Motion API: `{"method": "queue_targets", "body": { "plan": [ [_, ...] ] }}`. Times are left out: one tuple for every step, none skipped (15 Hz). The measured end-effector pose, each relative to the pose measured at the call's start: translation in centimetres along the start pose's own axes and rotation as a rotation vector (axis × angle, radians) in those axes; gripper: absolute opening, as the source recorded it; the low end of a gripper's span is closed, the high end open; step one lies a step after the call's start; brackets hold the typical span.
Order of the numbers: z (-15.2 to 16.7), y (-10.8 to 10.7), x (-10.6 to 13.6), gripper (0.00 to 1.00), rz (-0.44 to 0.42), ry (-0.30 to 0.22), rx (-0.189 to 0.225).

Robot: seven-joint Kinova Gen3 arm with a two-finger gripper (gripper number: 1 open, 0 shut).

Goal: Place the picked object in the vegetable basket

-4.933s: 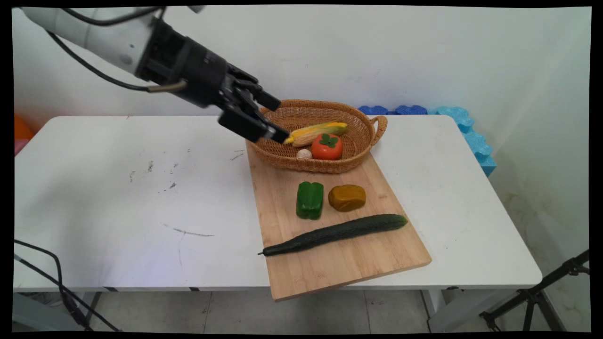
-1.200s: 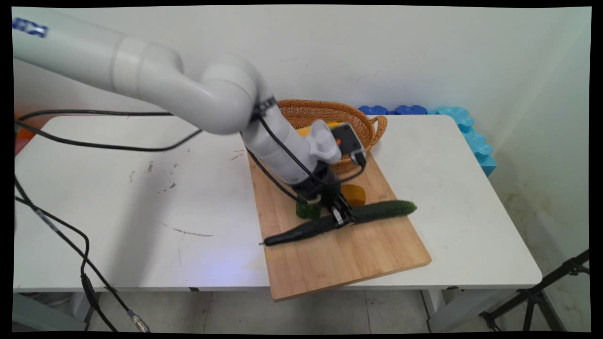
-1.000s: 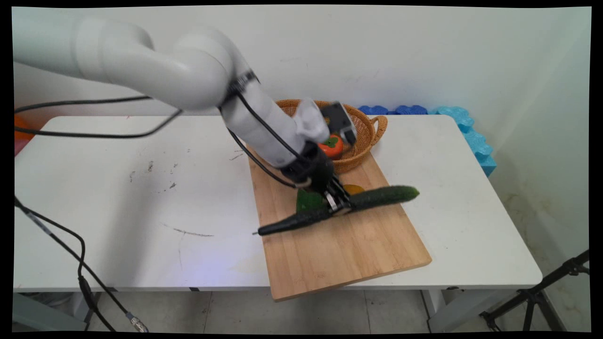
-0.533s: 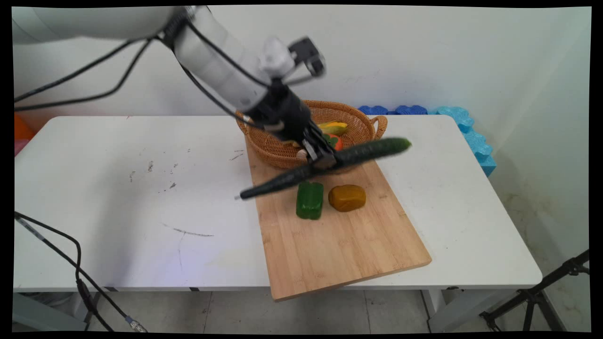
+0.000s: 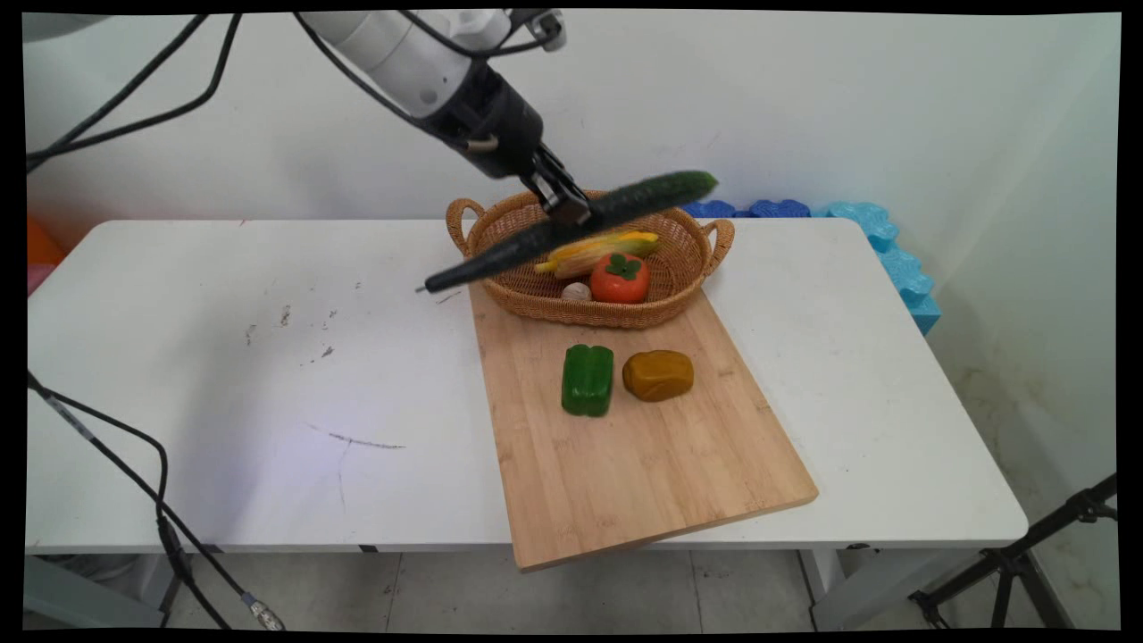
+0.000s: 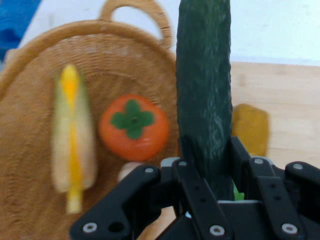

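Raised since half a second ago, the gripper (image 5: 570, 204) now carries the cucumber (image 5: 571, 229) above the basket (image 5: 688, 268) (corn (image 5: 596, 251) and tomato (image 5: 620, 278) inside), fingers clamped around its middle; pepper (image 5: 588, 379) and potato (image 5: 658, 375) rest on the board (image 5: 643, 473).

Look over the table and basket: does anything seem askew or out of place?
Only the cucumber: the hand grips it near its middle in the air over the basket, tilted, thin end low. The cutting board juts past the table's near edge.
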Motion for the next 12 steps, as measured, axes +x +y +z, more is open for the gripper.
{"method": "queue_targets", "body": {
  "plan": [
    [0.1,-0.6,0.1,0.00,-0.005,-0.005,0.012],
    [0.3,-2.2,0.3,0.00,-0.018,-0.019,0.040],
    [0.6,-2.9,0.5,0.00,-0.026,-0.029,0.057],
    [1.0,-3.8,0.8,0.00,-0.036,-0.041,0.075],
    [1.5,-4.6,1.1,0.00,-0.044,-0.056,0.093],
    [2.0,-5.2,1.3,0.00,-0.050,-0.068,0.107],
    [2.4,-5.5,1.4,0.00,-0.053,-0.078,0.116],
    [2.9,-6.0,1.6,0.00,-0.058,-0.092,0.128],
    [3.3,-6.4,1.8,0.00,-0.061,-0.101,0.136],
    [3.9,-6.8,2.0,0.00,-0.066,-0.114,0.146],
    [4.7,-7.3,2.3,0.00,-0.071,-0.128,0.155],
    [5.5,-7.7,2.5,0.00,-0.076,-0.140,0.162]
  ]
}}
